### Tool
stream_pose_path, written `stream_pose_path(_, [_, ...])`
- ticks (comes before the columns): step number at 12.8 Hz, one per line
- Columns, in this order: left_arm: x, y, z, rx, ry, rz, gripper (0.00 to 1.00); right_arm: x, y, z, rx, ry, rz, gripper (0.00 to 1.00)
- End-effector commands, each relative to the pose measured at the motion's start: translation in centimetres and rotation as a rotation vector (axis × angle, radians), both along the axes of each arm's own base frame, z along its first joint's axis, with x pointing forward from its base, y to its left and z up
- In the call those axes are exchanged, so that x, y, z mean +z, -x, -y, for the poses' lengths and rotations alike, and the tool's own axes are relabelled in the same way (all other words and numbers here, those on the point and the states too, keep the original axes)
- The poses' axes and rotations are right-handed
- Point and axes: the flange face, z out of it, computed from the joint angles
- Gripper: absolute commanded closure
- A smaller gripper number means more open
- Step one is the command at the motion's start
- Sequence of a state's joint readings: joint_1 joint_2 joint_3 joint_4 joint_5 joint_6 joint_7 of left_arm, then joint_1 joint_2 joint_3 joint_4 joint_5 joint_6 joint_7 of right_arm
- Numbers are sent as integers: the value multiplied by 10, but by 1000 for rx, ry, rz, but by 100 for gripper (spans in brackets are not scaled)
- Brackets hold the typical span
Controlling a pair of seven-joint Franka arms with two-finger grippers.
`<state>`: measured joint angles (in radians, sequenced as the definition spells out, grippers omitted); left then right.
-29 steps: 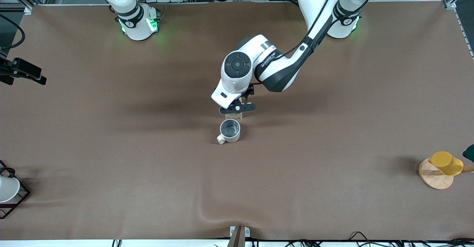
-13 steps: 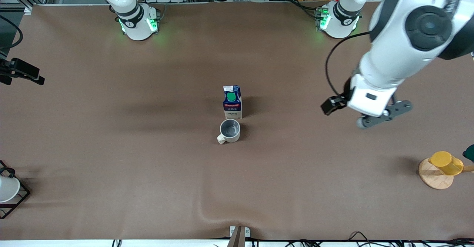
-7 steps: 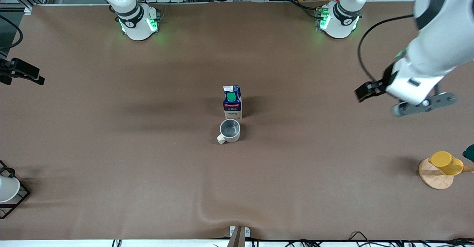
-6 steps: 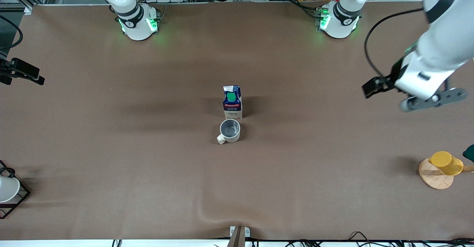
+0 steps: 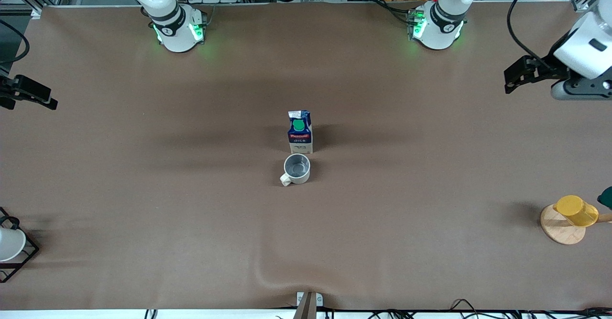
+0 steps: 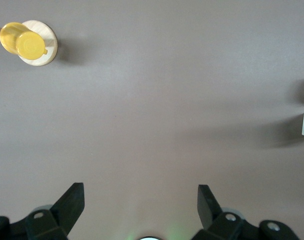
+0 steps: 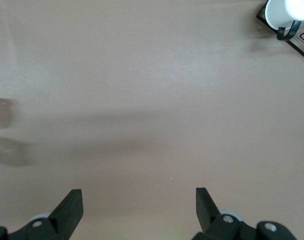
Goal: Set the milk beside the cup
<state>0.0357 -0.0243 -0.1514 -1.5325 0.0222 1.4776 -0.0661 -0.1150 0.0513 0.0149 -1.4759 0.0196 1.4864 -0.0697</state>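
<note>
A milk carton [image 5: 300,131] stands just beside the mug [image 5: 296,169]; the left gripper [image 6: 140,210] and right gripper [image 7: 139,210] hang wide open, empty.

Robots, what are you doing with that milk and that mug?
Nothing is being held right now. The milk stands upright in the middle of the table, right beside the cup, which sits a bit nearer the front camera. The left tool hangs open, high over the left arm's end of the table, far from both. The right tool is open too, over bare table, waiting. It looks like the job is done.
</note>
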Motion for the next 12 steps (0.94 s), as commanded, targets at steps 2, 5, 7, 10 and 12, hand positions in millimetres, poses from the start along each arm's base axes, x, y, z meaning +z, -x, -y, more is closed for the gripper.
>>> stream_pose_path(2, [-3,7,-20,-13,52,4,0,4,0,2,-10,9,3,0])
stream_pose_path(5, [-5,12,-36,16,68,3,0,4,0,2,-10,9,3,0])
stream_pose_path(7, [-3,11,-32,10,68,5,0,4,0,2,-10,9,3,0])
stream_pose_path(10, [-1,11,-31,7,64,10,0,4,0,2,-10,9,3,0])
stream_pose_path(12, [2,10,-32,17,57,15,0,4,0,2,-10,9,3,0])
